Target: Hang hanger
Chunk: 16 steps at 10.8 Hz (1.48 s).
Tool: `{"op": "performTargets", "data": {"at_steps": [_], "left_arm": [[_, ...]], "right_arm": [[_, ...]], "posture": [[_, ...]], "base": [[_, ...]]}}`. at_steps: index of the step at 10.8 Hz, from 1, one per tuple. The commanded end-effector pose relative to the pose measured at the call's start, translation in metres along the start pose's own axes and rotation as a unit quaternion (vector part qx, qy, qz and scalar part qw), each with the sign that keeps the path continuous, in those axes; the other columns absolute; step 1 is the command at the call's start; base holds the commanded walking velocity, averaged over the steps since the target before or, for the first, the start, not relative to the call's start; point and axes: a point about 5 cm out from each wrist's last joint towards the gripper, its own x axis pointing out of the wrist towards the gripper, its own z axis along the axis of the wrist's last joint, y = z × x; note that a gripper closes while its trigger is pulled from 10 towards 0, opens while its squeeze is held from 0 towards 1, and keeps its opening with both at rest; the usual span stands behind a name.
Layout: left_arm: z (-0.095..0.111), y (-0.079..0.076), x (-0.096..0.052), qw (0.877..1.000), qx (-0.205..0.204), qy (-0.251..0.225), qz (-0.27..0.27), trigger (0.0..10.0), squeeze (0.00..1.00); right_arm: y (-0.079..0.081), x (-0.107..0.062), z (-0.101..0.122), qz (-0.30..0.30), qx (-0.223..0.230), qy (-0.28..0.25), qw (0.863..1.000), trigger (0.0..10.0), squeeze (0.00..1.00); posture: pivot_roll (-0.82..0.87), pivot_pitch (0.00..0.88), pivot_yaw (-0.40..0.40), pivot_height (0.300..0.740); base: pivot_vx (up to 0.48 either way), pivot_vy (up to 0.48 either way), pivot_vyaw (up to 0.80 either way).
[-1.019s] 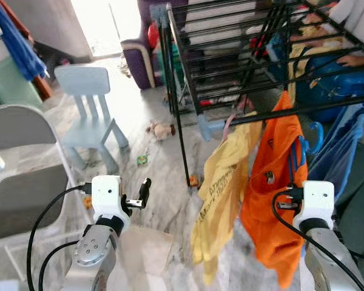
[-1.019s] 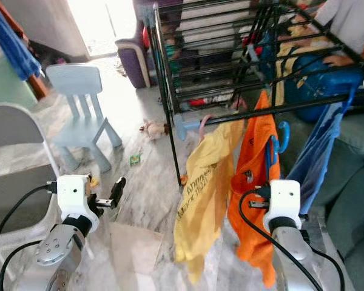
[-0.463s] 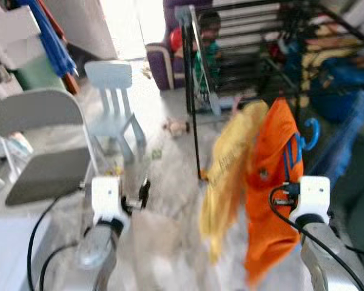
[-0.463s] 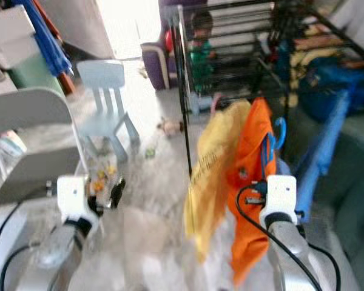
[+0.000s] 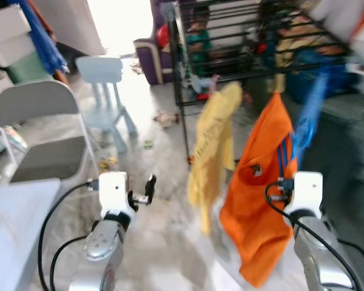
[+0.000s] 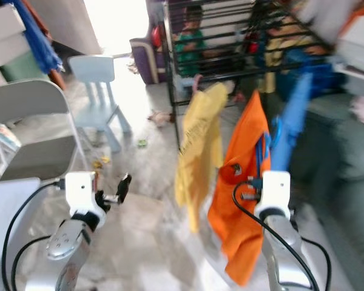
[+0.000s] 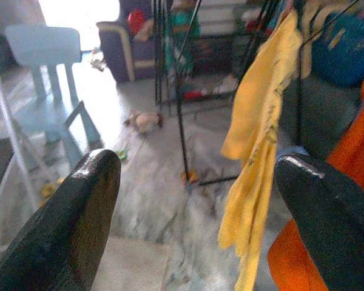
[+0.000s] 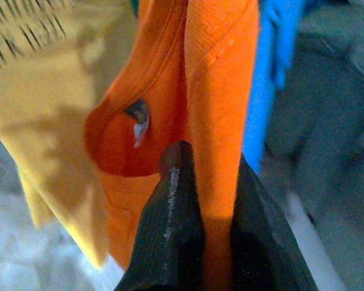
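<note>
With the right claw (image 8: 200,200) clenched on the orange shirt (image 5: 264,182), whose blue hanger (image 6: 278,142) rises just above it, the robot should lift slowly toward the black rack (image 5: 230,36) ahead, while the left claw (image 7: 197,206) stays released.

A black drying rack (image 5: 183,91) stands on the marbled floor (image 5: 164,182), with small toys (image 5: 164,118) scattered near it.

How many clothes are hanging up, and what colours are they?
Yellow shirt: 1
Orange shirt: 1, pinched in the right gripper
Blue cloth: 1, too blurred to tell what it is
Total: 3
</note>
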Motion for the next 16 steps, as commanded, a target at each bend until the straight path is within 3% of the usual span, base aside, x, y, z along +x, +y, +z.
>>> {"op": "performTargets", "data": {"at_steps": [1, 3, 5, 7, 9, 11, 12, 14, 16], "left_arm": [[-0.002, 0.009, 0.001, 1.0, 0.016, -0.005, 0.02, 10.0, 0.0], [-0.002, 0.018, 0.005, 0.999, 0.005, -0.016, 0.037, 10.0, 0.0], [-0.004, 0.02, 0.007, 0.999, 0.006, -0.024, 0.039, 10.0, 0.0], [-0.002, 0.022, 0.01, 0.998, 0.013, -0.034, 0.045, 10.0, 0.0], [-0.001, 0.023, 0.012, 0.998, 0.02, -0.039, 0.042, 10.0, 0.0], [-0.007, 0.018, 0.011, 0.998, 0.02, -0.034, 0.038, 10.0, 0.0], [-0.006, 0.02, 0.008, 0.997, 0.016, -0.031, 0.062, 10.0, 0.0], [-0.017, 0.031, 0.007, 0.993, 0.029, -0.007, 0.115, 10.0, 0.0], [-0.015, 0.032, 0.01, 0.992, 0.037, -0.002, 0.121, 10.0, 0.0]], "right_arm": [[0.016, 0.008, 0.012, 0.027, 0.0, -0.024, 0.999, 10.0, 0.0], [0.033, 0.018, 0.02, 0.066, -0.003, -0.034, 0.997, 10.0, 0.0], [0.039, 0.026, 0.015, 0.083, -0.016, -0.019, 0.996, 10.0, 0.0], [0.05, 0.032, 0.02, 0.102, -0.077, -0.035, 0.991, 10.0, 0.0], [0.063, 0.034, 0.024, 0.136, -0.065, -0.046, 0.988, 10.0, 0.0], [0.068, 0.031, 0.014, 0.15, -0.147, -0.035, 0.977, 10.0, 0.0], [0.069, 0.026, 0.02, 0.17, -0.064, -0.045, 0.982, 10.0, 0.0], [0.071, 0.022, 0.018, 0.172, -0.053, -0.053, 0.982, 10.0, 0.0], [0.075, 0.022, 0.025, 0.188, -0.058, -0.068, 0.978, 10.0, 0.0]], "posture": [[-0.09, 0.0, 0.085, 0.74], [-0.07, 0.0, 0.068, 0.74], [-0.07, 0.0, 0.062, 0.74], [-0.07, 0.0, 0.087, 0.74], [-0.08, 0.0, 0.1, 0.74], [-0.08, 0.0, 0.09, 0.74], [-0.07, 0.0, 0.085, 0.74], [-0.07, 0.0, 0.095, 0.74], [-0.08, 0.0, 0.105, 0.74]], "base": [[0.0, 0.0, 0.0], [0.0, -0.172, 0.0], [0.0, -0.347, 0.0], [0.0, -0.362, 0.0], [0.0, -0.368, 0.0], [0.0, -0.369, 0.0], [0.0, 0.0, 0.0], [0.0, 0.0, 0.0], [0.0, 0.0, 0.4]]}}
